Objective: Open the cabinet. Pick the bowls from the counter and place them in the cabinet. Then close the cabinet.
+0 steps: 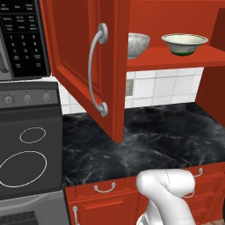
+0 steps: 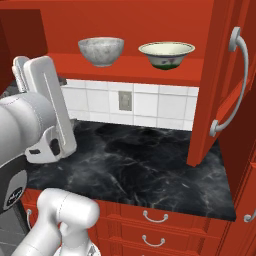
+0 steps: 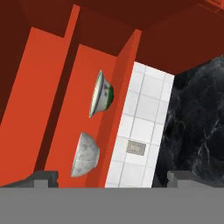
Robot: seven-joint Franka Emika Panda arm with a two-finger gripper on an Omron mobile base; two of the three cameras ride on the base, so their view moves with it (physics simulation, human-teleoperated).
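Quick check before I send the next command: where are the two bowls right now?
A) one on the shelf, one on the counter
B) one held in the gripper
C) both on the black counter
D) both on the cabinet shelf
D: the grey stone-look bowl and the cream bowl both sit side by side on the red shelf inside the open cabinet, above the counter.

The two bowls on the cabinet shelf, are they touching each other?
Apart. In the right base view the grey bowl and the cream bowl sit side by side with a strip of red shelf showing plainly between them.
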